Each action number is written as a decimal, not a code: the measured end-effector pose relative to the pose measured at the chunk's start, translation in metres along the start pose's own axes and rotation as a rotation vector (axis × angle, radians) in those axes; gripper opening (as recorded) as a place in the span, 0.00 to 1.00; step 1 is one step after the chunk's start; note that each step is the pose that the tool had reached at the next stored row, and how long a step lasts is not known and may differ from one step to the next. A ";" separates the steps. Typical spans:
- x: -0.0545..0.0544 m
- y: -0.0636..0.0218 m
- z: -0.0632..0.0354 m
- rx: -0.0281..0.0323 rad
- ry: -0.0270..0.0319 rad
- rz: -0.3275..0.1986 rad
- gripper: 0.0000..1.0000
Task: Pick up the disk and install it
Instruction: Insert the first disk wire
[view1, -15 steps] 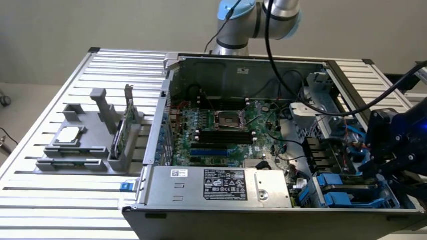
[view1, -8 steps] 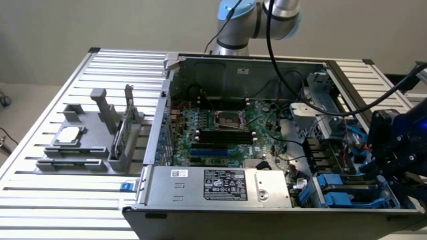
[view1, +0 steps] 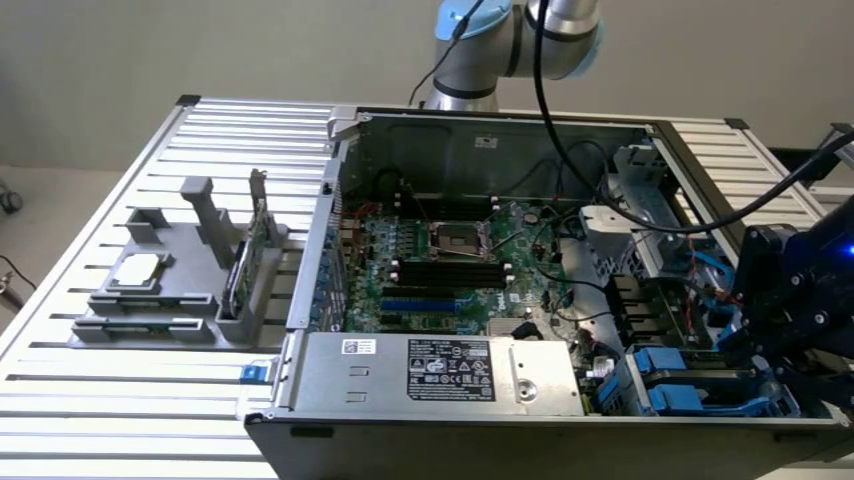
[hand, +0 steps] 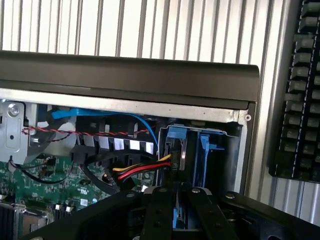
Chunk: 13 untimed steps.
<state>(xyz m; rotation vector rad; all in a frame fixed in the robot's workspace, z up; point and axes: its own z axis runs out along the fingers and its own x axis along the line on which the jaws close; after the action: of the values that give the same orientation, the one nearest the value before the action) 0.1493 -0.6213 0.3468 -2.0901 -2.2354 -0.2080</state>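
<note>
The disk (hand: 186, 147) stands on edge in the drive bay at the corner of the open computer case (hand: 130, 75). Its bright blue carrier rails frame a thin silver edge. My gripper (hand: 178, 214) reaches down onto it, its two black fingers (hand: 157, 212) close together with the blue of the carrier between them. In the exterior view the arm's dark wrist head (view1: 790, 292) hangs over the case's corner on that view's right, above blue drive carriers (view1: 671, 380).
A yellow, red and black cable bundle (hand: 142, 172) runs right beside the bay. The motherboard (view1: 447, 260) and grey power supply (view1: 447, 368) fill the case. A grey fixture (view1: 180, 290) with a square chip and a green card stands on the slatted table (view1: 80, 420).
</note>
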 end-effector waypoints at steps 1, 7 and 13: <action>0.000 0.0000 0.0002 -0.0011 -0.0004 0.010 0.16; 0.003 -0.0003 0.0020 -0.0030 -0.0024 0.049 0.16; 0.008 -0.0006 0.0034 -0.0030 -0.0083 0.059 0.16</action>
<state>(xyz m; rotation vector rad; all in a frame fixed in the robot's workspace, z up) 0.1483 -0.6130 0.3445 -2.1589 -2.1756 -0.1995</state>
